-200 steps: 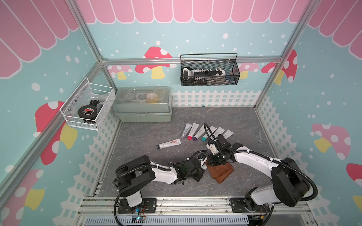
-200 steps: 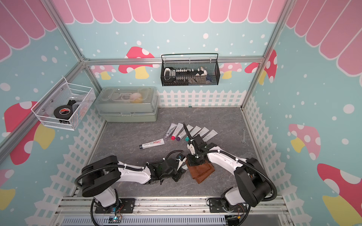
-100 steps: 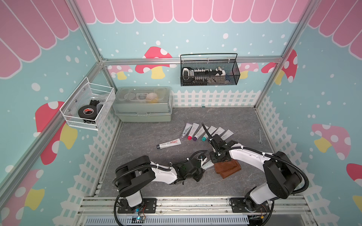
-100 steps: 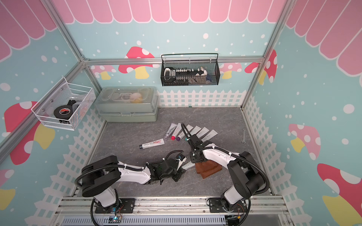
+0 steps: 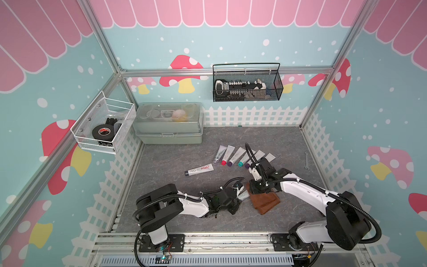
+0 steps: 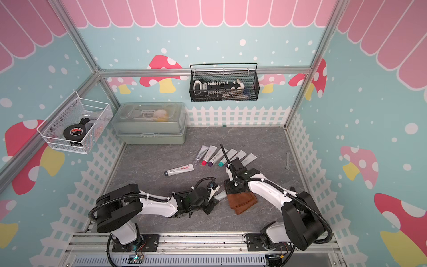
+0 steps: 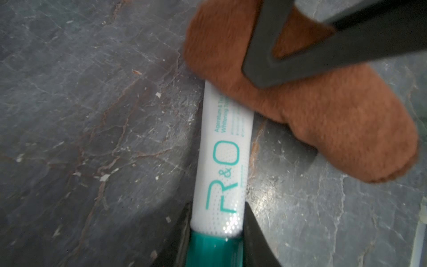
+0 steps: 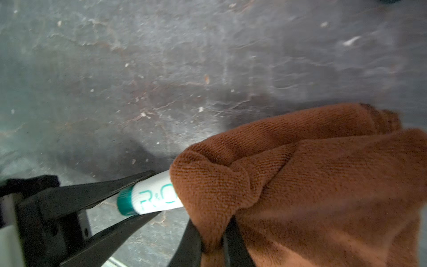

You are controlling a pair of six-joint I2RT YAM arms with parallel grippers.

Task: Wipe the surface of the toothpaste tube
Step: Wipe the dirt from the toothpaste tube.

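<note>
The left gripper [image 7: 217,231] clamped the toothpaste tube [image 7: 221,161] at its cap end to steady it, while the right gripper [image 8: 211,240], pinching a brown cloth [image 8: 300,185], draped it over the tube to wipe.

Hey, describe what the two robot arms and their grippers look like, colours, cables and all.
Both the left arm and right arm have glossy white links between bulky black joint housings. Black ribbed cables run outside each, tied on with white zip ties. The left gripper and right gripper are black, with slim tapering fingers.
</note>
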